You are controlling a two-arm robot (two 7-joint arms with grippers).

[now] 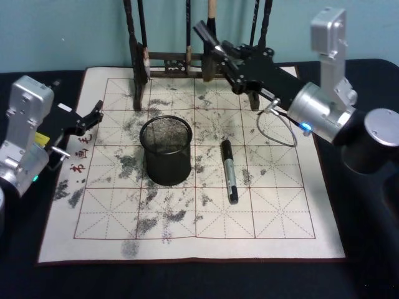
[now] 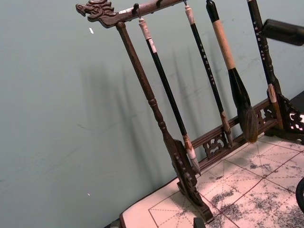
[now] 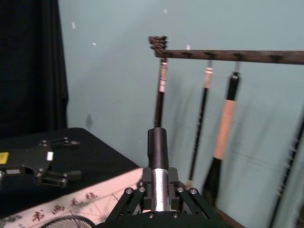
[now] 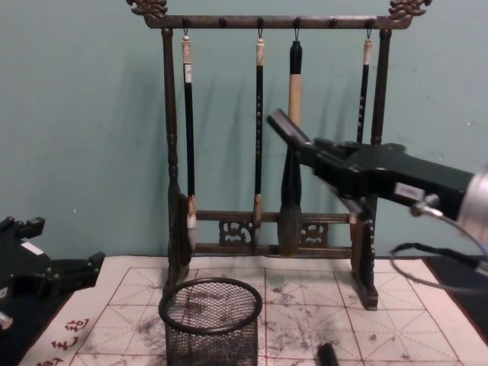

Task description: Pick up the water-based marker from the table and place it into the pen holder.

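Note:
My right gripper [image 1: 225, 53] is raised at the back of the table, in front of the brush rack, and is shut on a black and silver water-based marker [image 1: 204, 30] that sticks out past its fingers. The right wrist view shows that marker [image 3: 158, 152] clamped in the gripper [image 3: 159, 198]; in the chest view the marker [image 4: 284, 124] points up and to the left. A second black and silver marker [image 1: 229, 171] lies on the mat, right of the pen holder [image 1: 165, 151], a black mesh cup [image 4: 211, 319]. My left gripper [image 1: 95, 117] is open at the mat's left edge.
A tall dark wooden brush rack [image 1: 177, 61] with hanging brushes [image 4: 292, 152] stands along the mat's back edge, just behind my right gripper. The white gridded mat [image 1: 280, 218] is ink-stained. A grey cable [image 1: 277, 131] loops below my right wrist.

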